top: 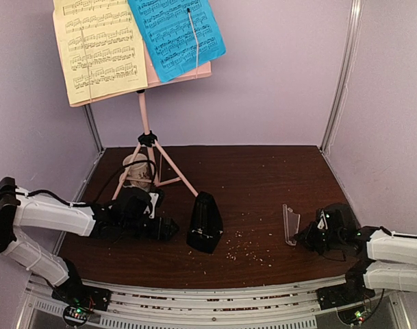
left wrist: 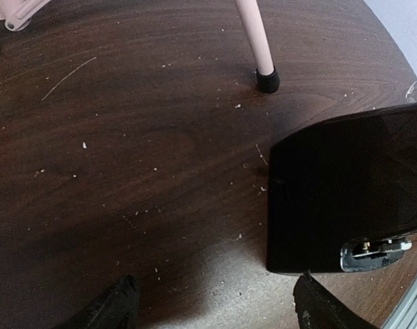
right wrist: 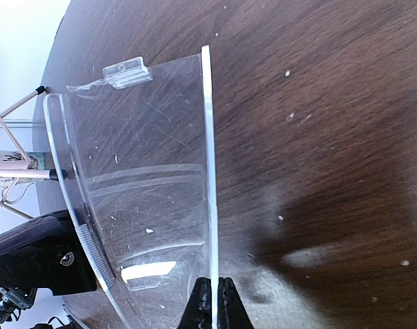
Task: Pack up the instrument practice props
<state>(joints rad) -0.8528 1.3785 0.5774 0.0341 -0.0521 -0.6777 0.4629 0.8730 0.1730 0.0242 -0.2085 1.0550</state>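
The pink music stand stands at the back left, carrying the yellow page and the blue page. The black metronome sits mid-table. Its clear cover is well apart to the right, its edge pinched in the clenched right gripper. The left gripper, jaws spread and empty, hovers just beside the metronome; it should probably brace the body squarely while the cover comes across, clip aligned

The black metronome sits at right on the crumb-flecked surface, near a pink stand leg (black-capped); the jaws of the left gripper gape wide.
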